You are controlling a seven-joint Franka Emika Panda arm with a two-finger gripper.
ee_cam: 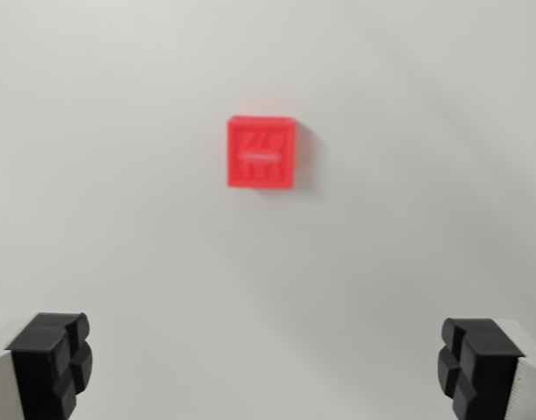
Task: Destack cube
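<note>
White counter (119, 219) fills everything under me, bare and matte, with soft shadows drifting across it. Dead ahead of my jaws (268, 367), well apart from them and a shade toward the wrist view's left of centre, sits the red cube (261, 152). I'm looking down on its top face, which has raised ridges or lettering too blurred to read. A darker red edge shows at its right side, which could be a second cube beneath, but I cannot tell.

My jaws are spread wide, one black pad low at each side of the view, and nothing is between them.

Judging by the look, it's a small hard plastic block: light, stiff, not fragile, maybe a little slick on its flat sides. I'd take it across two opposite side faces, gripping high so only the top cube lifts.
</note>
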